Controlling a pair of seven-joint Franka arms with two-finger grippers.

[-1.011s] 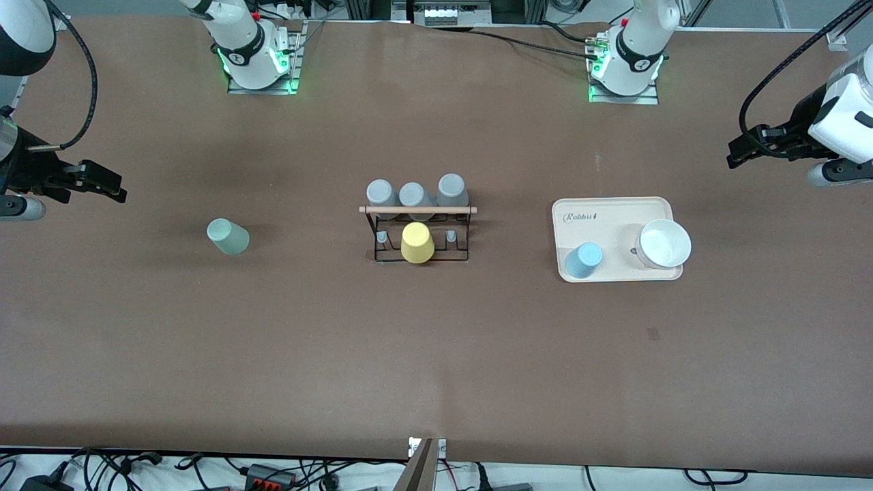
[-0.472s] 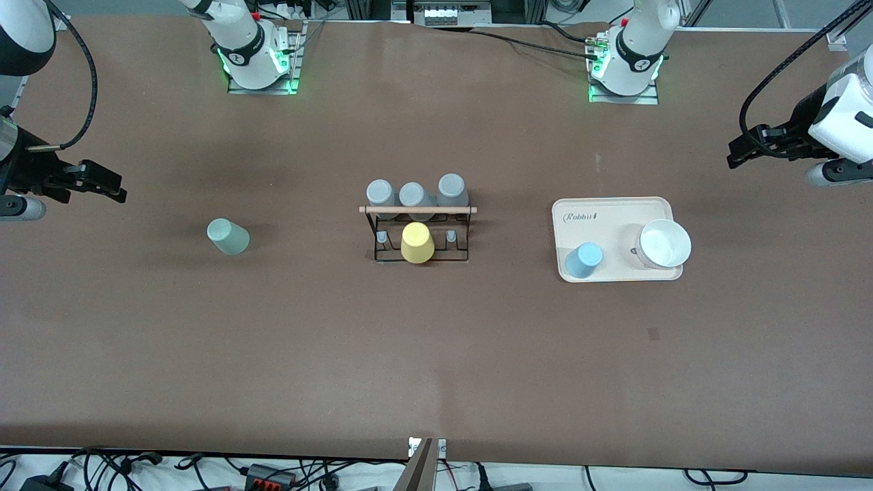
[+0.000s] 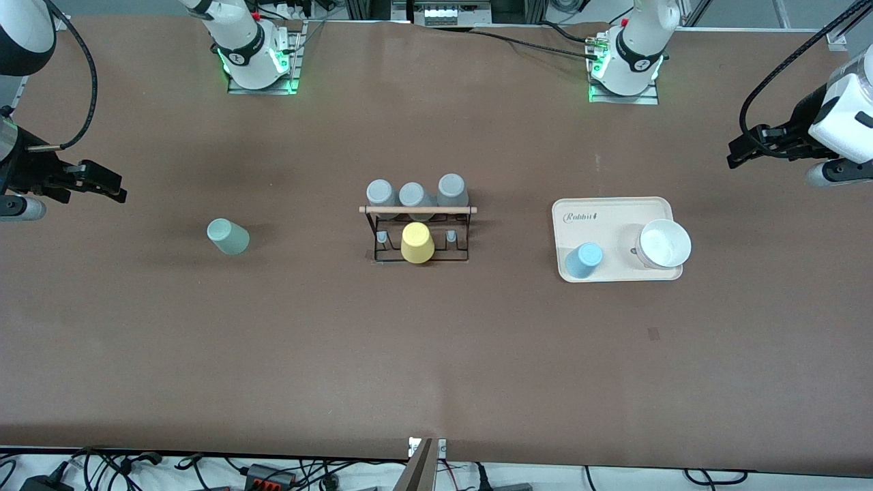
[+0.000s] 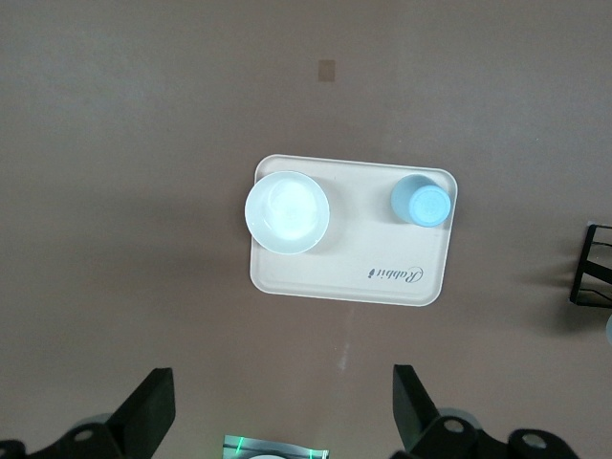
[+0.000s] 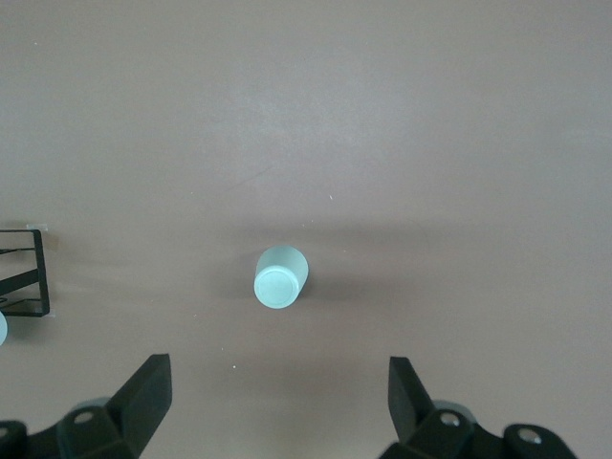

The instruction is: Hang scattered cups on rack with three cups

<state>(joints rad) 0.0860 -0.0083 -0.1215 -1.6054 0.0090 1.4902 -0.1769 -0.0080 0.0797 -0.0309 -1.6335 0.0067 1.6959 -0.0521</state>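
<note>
The black wire rack [image 3: 419, 232] with a wooden bar stands mid-table. Three grey cups [image 3: 413, 194] sit on its pegs farther from the front camera, and a yellow cup [image 3: 417, 243] on a nearer peg. The mint green cup [image 3: 227, 236] stands upside down toward the right arm's end; it also shows in the right wrist view [image 5: 280, 277]. The light blue cup [image 3: 584, 260] stands on the cream tray [image 3: 614, 208]; it also shows in the left wrist view [image 4: 421, 200]. My right gripper [image 3: 102, 183] is open and empty, high at its end of the table. My left gripper [image 3: 747, 146] is open and empty, high at its end.
A white bowl [image 3: 663, 243] sits on the tray beside the blue cup. Both arm bases [image 3: 254, 58] stand at the table edge farthest from the front camera. Cables lie along the edge nearest that camera.
</note>
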